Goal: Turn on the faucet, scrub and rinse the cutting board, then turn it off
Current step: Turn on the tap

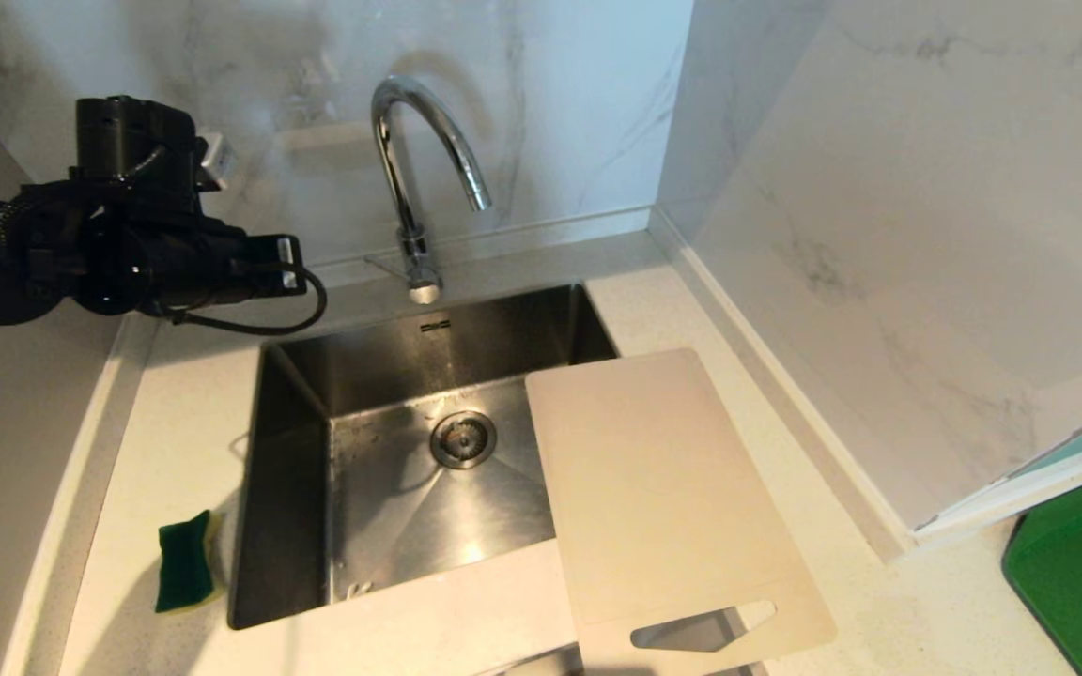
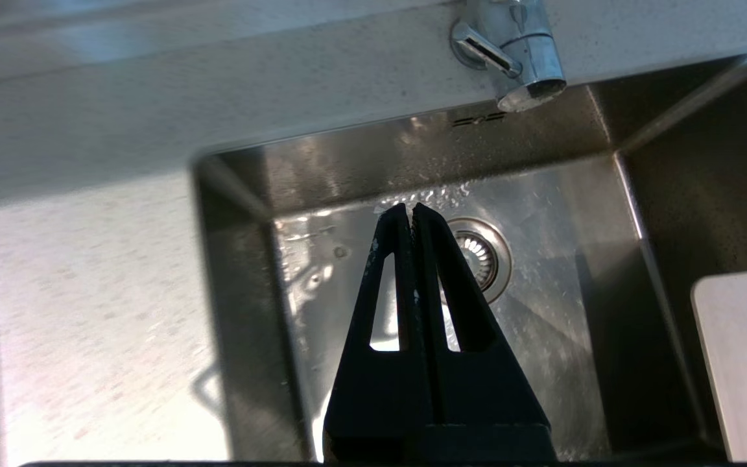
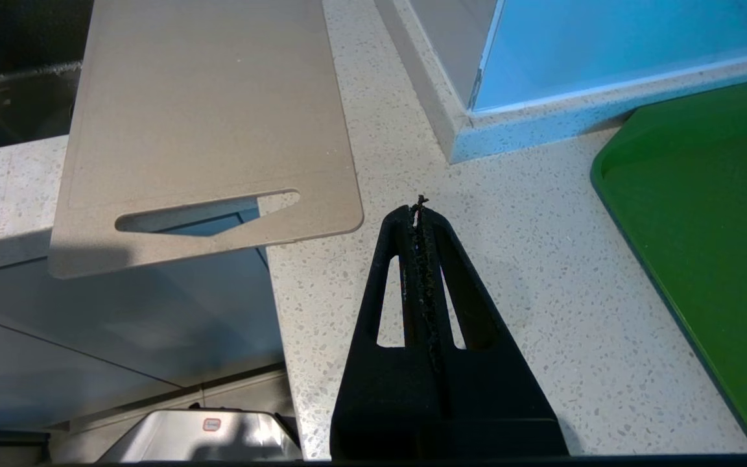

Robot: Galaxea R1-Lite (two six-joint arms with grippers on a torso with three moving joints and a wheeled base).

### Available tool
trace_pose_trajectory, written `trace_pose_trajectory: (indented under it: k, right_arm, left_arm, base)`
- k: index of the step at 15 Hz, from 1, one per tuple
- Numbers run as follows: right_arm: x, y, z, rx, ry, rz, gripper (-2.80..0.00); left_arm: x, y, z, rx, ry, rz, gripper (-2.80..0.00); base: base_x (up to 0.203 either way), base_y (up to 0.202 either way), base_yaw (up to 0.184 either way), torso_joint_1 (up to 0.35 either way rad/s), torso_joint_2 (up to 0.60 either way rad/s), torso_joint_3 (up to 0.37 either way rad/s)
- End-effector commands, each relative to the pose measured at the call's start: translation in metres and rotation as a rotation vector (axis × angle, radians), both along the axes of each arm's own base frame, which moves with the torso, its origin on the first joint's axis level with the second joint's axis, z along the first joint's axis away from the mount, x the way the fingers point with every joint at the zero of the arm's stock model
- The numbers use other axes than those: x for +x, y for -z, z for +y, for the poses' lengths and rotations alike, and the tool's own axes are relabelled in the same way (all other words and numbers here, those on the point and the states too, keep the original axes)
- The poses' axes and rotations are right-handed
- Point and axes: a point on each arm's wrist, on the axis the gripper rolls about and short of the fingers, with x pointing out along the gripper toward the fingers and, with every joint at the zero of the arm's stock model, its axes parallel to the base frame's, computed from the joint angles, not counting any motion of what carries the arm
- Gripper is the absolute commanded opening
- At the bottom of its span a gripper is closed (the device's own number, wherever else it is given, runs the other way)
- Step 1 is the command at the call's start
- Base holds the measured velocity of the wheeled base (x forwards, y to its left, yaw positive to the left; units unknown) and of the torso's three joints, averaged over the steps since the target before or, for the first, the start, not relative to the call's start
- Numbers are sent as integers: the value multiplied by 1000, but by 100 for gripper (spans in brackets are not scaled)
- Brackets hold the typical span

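Observation:
The chrome gooseneck faucet (image 1: 409, 169) stands behind the steel sink (image 1: 292, 469), with its thin lever (image 2: 484, 52) sticking out at the base (image 2: 529, 58). No water runs from the spout. The off-white cutting board (image 1: 663, 488) lies flat, partly over the sink's right side and partly on the counter, its handle slot (image 1: 701, 629) over the front edge. My left arm (image 1: 128, 235) hangs at the upper left. Its gripper (image 2: 410, 207) is shut and empty above the basin, left of the faucet. My right gripper (image 3: 420, 211) is shut and empty over the counter near the board's (image 3: 211, 110) handle end.
A green and yellow sponge (image 1: 186, 561) lies on the counter left of the sink. A dark green flat thing (image 1: 1081, 563) sits at the far right. Marble walls close in the back and the right. The drain (image 1: 463, 438) is in the basin's middle.

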Motion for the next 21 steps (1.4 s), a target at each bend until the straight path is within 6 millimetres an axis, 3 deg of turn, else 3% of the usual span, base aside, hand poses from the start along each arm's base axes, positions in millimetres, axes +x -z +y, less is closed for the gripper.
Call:
trace_pose_trajectory:
  k: [1, 7, 16, 21]
  right_arm:
    - [0, 0, 0, -1, -1, 0, -280]
    - [0, 0, 0, -2, -1, -2, -280]
    - [0, 0, 0, -2, -1, -2, -280]
    - [0, 0, 0, -8, -1, 1, -280]
  left_arm:
    - [28, 23, -10, 8, -1, 45, -280]
    - [44, 20, -10, -76, 56, 25, -280]
    - [91, 20, -4, -99, 16, -51, -280]
    - [95, 22, -3, -92, 31, -62, -280]
  base:
    - [0, 0, 0, 0, 0, 0]
    - [0, 0, 0, 0, 0, 0]
    - [0, 0, 0, 0, 0, 0]
    - [0, 0, 0, 0, 0, 0]
